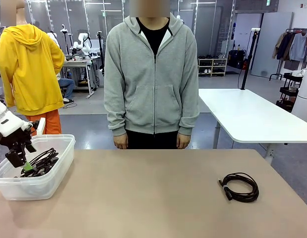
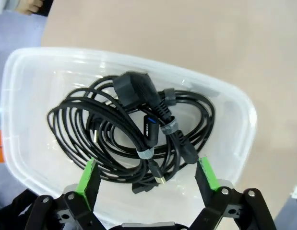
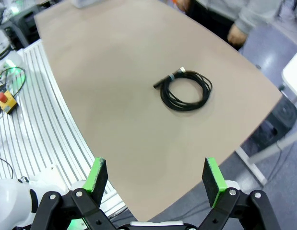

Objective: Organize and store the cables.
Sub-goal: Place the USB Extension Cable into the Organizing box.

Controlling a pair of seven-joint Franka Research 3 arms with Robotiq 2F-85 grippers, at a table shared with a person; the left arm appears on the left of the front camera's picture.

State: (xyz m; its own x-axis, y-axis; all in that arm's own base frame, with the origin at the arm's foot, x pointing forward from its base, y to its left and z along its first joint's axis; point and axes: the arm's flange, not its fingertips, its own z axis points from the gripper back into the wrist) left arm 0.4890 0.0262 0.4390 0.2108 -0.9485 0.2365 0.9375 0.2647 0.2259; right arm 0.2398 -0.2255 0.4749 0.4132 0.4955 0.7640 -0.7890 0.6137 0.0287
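Green-padded fingers (image 2: 88, 175) of the left gripper (image 2: 147, 176) are seen spread wide and empty, poised over a clear plastic bin (image 2: 237, 103) at the left of the tan table (image 1: 153, 198). Several black coiled cables (image 2: 134, 132) are piled inside the bin, one with a bulky plug, others bound by small grey ties; how many coils are there cannot be counted for certain. From the front, the left gripper (image 1: 23, 163) is seen just above the bin (image 1: 54, 181). One further coiled cable (image 1: 239, 187) lies alone on the table's right. The right gripper (image 3: 155, 178) is held released, high above that cable (image 3: 185, 90), well apart from it. A person in a grey hoodie (image 1: 151, 74) is stood at the far edge, hands hanging.
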